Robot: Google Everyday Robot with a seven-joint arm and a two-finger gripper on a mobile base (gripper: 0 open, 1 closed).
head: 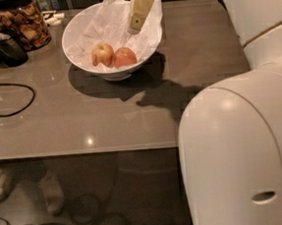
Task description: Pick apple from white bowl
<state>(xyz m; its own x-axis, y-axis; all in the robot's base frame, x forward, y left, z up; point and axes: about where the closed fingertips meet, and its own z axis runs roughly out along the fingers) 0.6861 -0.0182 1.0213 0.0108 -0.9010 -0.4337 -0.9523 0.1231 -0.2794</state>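
Gripper (138,15) at upper centre over white bowl (73,39), top cut by frame edge. Apple (125,57) underside hidden behind bowl's near rim. Jar (22,23) upper left, top cropped. Robot body (238,150) lower right covers desk (82,119) corner.

Grey table (107,122) bears a jar (22,23) of brown snacks and a black cable (32,92); white paper (106,24) cradles a yellowish apple (102,54).

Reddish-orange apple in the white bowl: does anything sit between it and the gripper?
Nothing visible does. The cream-coloured gripper hangs over the far side of the large glossy white bowl, above its crumpled white paper lining. The small reddish-orange apple lies uncovered below. The paler yellow apple sits close beside it, not on top.
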